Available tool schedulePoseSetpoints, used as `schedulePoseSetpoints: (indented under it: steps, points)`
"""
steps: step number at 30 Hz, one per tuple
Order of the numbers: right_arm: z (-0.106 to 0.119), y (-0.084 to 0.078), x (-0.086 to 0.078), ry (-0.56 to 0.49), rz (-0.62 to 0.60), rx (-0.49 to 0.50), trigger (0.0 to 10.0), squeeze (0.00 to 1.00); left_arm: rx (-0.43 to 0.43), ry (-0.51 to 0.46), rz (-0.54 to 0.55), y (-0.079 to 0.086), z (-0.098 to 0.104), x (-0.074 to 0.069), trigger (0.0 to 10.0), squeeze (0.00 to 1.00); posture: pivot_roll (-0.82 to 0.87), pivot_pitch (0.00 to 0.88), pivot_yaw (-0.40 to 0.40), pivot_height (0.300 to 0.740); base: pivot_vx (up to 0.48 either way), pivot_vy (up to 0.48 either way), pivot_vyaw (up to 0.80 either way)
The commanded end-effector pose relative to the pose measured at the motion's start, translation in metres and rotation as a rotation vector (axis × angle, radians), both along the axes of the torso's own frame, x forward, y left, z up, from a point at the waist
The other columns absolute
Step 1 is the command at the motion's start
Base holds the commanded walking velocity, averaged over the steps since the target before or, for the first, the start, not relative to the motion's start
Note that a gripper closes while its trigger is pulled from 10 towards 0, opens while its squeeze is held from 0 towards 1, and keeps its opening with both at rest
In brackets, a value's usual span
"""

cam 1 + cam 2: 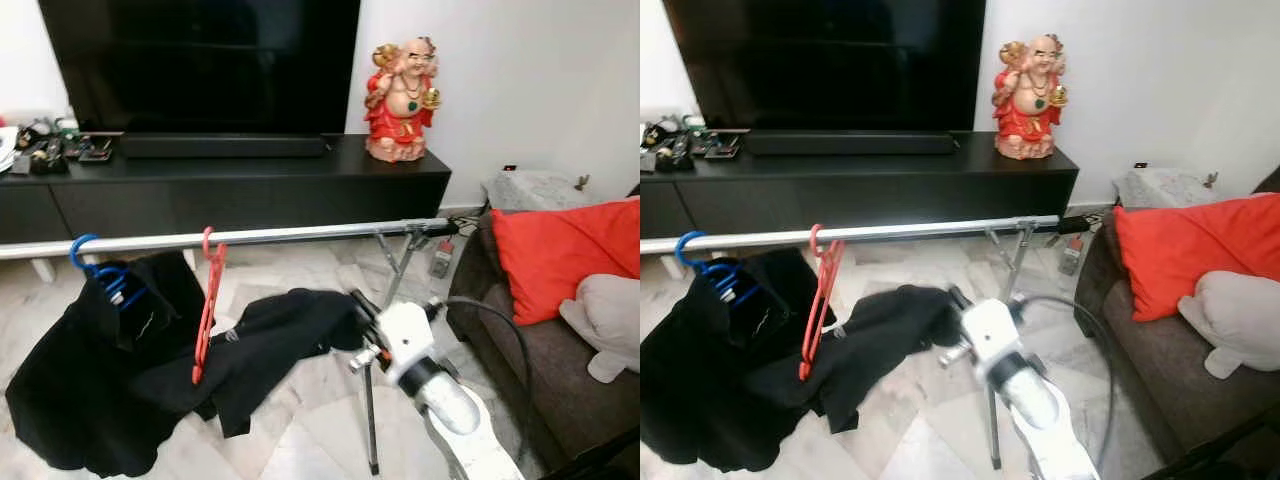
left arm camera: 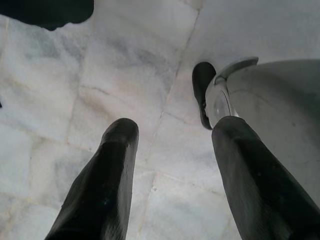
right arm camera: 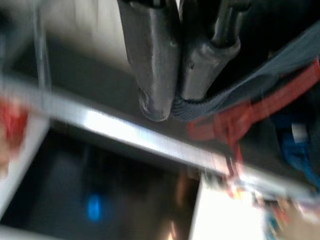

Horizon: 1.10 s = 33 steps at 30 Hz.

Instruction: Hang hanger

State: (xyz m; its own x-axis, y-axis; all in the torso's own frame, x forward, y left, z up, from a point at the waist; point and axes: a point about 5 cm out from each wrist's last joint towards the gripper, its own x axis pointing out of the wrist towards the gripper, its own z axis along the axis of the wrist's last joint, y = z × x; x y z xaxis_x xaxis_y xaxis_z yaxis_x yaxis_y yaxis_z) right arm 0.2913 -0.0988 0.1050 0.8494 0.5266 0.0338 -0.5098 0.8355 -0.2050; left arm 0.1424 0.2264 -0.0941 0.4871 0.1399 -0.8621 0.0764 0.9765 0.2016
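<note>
the silver rail [image 1: 250, 237] already carried the red hanger [image 1: 208, 305], hook over it, the blue hanger's black garment [image 1: 270, 345] soft and trailing. the right end effector [image 3: 175, 102] was closed on that fabric's edge; the stiff, light hanger frame looked the surer hold. the left end effector [image 2: 170, 165] hung open over the floor.

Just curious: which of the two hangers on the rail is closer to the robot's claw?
The red hanger, hooked mid-rail; the blue hanger hangs farther left. The right claw pinches the blue hanger's black garment.
</note>
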Motion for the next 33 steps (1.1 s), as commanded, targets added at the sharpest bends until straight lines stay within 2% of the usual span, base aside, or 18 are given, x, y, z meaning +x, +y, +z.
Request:
schedulePoseSetpoints:
  steps: [1,3,5,9,11,12,15,18,21,24,26,28,33]
  points:
    - [0.002,-0.012,0.007,0.019,-0.065,0.071,10.0,0.0,0.006,0.003,0.006,0.003,0.001,0.0,10.0,0.0,0.03,0.0,-0.068,0.74,0.0,0.0,0.0]
    - [-0.016,-0.032,0.009,0.099,-0.182,0.095,10.0,0.0,0.008,0.003,0.003,0.003,0.001,0.001,10.0,0.0,0.04,0.0,-0.065,0.74,0.0,0.0,0.0]
    - [-0.024,-0.039,0.01,0.135,-0.227,0.115,10.0,0.0,0.008,0.001,0.004,0.003,0.001,0.001,10.0,0.0,0.04,0.0,-0.064,0.74,0.0,0.0,0.0]
    - [-0.057,-0.065,0.009,0.291,-0.421,0.202,10.0,0.0,0.005,-0.017,0.033,0.004,0.002,0.001,10.0,0.0,0.05,0.0,-0.056,0.74,0.0,0.0,0.0]
    - [-0.062,-0.067,0.008,0.308,-0.438,0.197,10.0,0.0,0.005,-0.02,0.037,0.004,0.002,0.001,10.0,0.0,0.05,0.0,-0.055,0.74,0.0,0.0,0.0]
    - [-0.079,-0.077,0.003,0.384,-0.507,0.191,10.0,0.0,0.001,-0.03,0.054,0.005,0.002,0.002,10.0,0.0,0.05,0.0,-0.053,0.74,0.0,0.0,0.0]
    - [-0.096,-0.082,-0.005,0.472,-0.554,0.208,10.0,0.0,0.001,-0.033,0.066,0.005,0.002,0.002,10.0,0.0,0.06,0.0,-0.053,0.74,0.0,0.0,0.0]
    - [-0.114,-0.086,-0.017,0.564,-0.601,0.2,10.0,0.0,-0.001,-0.036,0.077,0.006,0.002,0.002,10.0,0.0,0.07,0.0,-0.05,0.74,0.0,0.0,0.0]
    - [-0.135,-0.093,-0.036,0.675,-0.673,0.178,10.0,0.0,-0.013,-0.043,0.096,0.006,0.002,0.002,10.0,0.0,0.08,0.0,-0.047,0.74,0.0,0.0,0.0]
    - [-0.15,-0.1,-0.054,0.758,-0.762,0.194,10.0,0.0,-0.015,-0.044,0.102,0.006,0.002,0.001,10.0,0.0,0.09,0.0,-0.047,0.74,0.0,0.0,0.0]
    - [-0.164,-0.103,-0.071,0.84,-0.809,0.208,10.0,0.0,-0.015,-0.046,0.108,0.006,0.002,0.0,10.0,0.0,0.1,0.0,-0.051,0.74,0.0,0.0,0.0]
    - [-0.172,-0.102,-0.084,0.899,-0.803,0.163,10.0,0.0,-0.015,-0.049,0.12,0.007,0.002,-0.001,10.0,0.0,0.1,0.0,-0.053,0.74,0.0,0.0,0.0]
    - [-0.183,-0.103,-0.103,0.968,-0.839,0.159,10.0,0.0,-0.017,-0.04,0.125,0.009,0.001,-0.003,10.0,0.0,0.08,0.0,-0.042,0.74,0.0,0.0,0.0]
